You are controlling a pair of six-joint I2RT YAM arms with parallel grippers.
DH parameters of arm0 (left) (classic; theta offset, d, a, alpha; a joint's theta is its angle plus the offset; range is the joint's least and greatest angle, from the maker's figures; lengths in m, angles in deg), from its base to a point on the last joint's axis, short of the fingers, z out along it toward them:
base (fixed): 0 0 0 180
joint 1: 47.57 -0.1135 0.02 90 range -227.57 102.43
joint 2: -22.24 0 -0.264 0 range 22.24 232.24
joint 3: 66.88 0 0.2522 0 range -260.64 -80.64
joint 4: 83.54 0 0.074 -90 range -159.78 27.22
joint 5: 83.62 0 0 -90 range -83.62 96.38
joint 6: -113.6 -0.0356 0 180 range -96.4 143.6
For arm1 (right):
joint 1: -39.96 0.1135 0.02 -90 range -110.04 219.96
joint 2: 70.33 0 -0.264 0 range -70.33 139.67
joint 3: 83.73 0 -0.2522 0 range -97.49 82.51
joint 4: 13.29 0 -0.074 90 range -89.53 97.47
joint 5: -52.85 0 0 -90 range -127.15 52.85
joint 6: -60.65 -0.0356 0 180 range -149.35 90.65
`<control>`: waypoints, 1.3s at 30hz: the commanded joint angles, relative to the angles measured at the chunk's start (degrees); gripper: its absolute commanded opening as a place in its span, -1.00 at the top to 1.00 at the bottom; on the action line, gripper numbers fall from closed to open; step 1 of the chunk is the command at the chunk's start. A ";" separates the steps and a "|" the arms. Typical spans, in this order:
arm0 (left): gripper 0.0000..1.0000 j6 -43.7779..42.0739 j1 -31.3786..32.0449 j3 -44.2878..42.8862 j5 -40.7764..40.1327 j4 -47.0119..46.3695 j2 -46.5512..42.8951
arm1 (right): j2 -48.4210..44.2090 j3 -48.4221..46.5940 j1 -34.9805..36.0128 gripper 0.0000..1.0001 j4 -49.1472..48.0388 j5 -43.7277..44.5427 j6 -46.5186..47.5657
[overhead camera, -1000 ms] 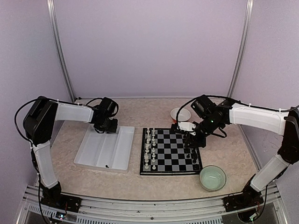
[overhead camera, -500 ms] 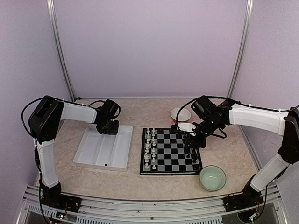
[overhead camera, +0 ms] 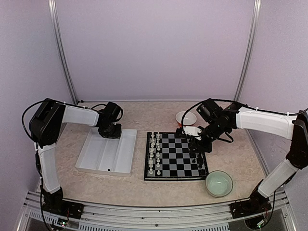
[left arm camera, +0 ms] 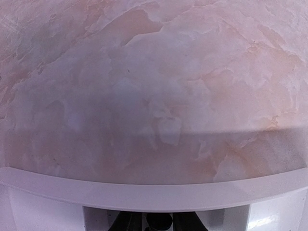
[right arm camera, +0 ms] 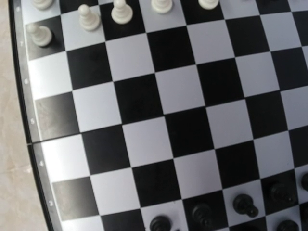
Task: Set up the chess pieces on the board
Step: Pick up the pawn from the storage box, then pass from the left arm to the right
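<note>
The board (overhead camera: 175,155) sits mid-frame, with white pieces (overhead camera: 154,153) in 2 lines on its left and black pieces (overhead camera: 198,161) on its right. The right gripper (overhead camera: 196,144) hangs over the black ones. The left gripper (overhead camera: 112,132) is at the top edge of the tray (overhead camera: 103,161). The left one's fingers are partly open; I cannot tell if the right one's fingers are open or closed.

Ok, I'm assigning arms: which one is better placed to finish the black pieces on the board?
Right. The right gripper hangs over the right side of the board, by the black pieces; the left gripper is over the white tray, off the board.
</note>
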 commanded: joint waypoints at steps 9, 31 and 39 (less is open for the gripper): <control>0.62 -0.39 -0.68 0.91 0.92 7.33 1.70 | 1.10 0.03 0.48 0.63 -1.00 -1.04 0.18; 0.80 1.67 -2.29 1.50 20.32 12.99 -17.46 | 2.75 -6.91 0.83 0.62 -0.12 -6.49 1.16; 0.78 7.07 -1.99 2.36 36.23 9.15 -21.66 | 3.52 -13.19 5.29 0.62 -1.23 -4.25 3.88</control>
